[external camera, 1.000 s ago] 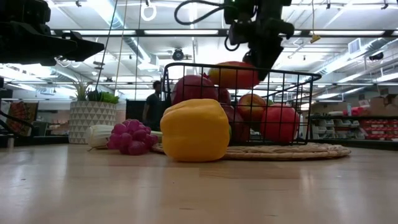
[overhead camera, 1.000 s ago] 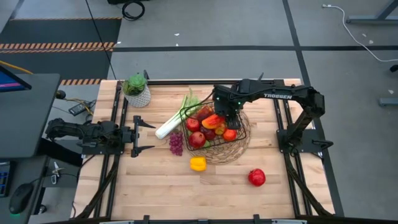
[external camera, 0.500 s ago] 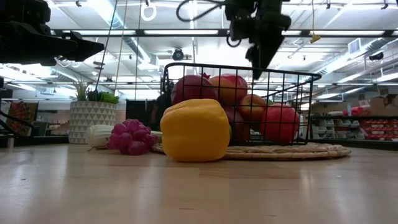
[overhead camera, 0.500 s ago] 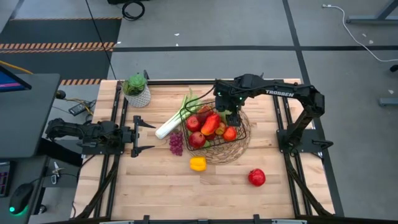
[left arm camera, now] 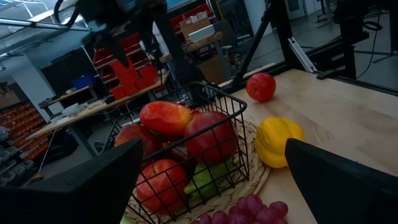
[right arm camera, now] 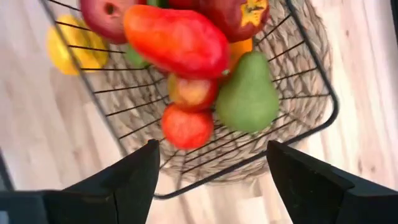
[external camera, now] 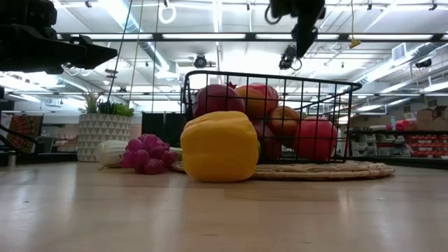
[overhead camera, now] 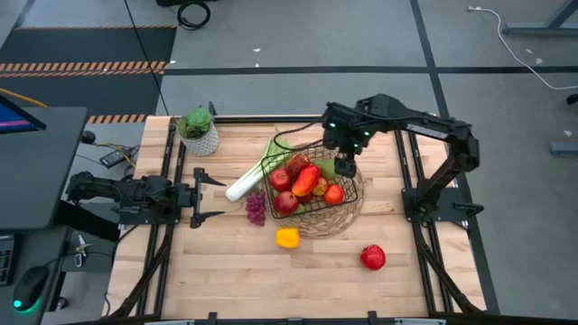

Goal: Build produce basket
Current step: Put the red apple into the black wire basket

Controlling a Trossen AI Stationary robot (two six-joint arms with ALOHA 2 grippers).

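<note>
The wire basket (overhead camera: pixel 354 191) stands on its round wicker base at mid-table. It holds red apples, a green pear (right arm camera: pixel 249 93) and a long red-orange mango (right arm camera: pixel 177 40) lying on top of the pile. My right gripper (overhead camera: pixel 346 161) hangs open above the basket's far right corner, with nothing between its fingers. On the table lie a yellow pepper (overhead camera: pixel 287 237), a red fruit (overhead camera: pixel 372 257), purple grapes (overhead camera: pixel 256 208) and a leek (overhead camera: pixel 246 183), whose leafy end leans on the basket's far left corner. My left gripper (overhead camera: pixel 215 198) waits open at the table's left.
A leafy plant in a white pot (overhead camera: pixel 200 134) stands at the far left corner. The yellow pepper (external camera: pixel 219 147) sits just in front of the basket's near side. Bare wood lies along the near edge and left of the red fruit.
My right gripper has opened and let go of the red-orange mango, which dropped onto the pile in the basket and lies there. The gripper has then risen above the basket.
</note>
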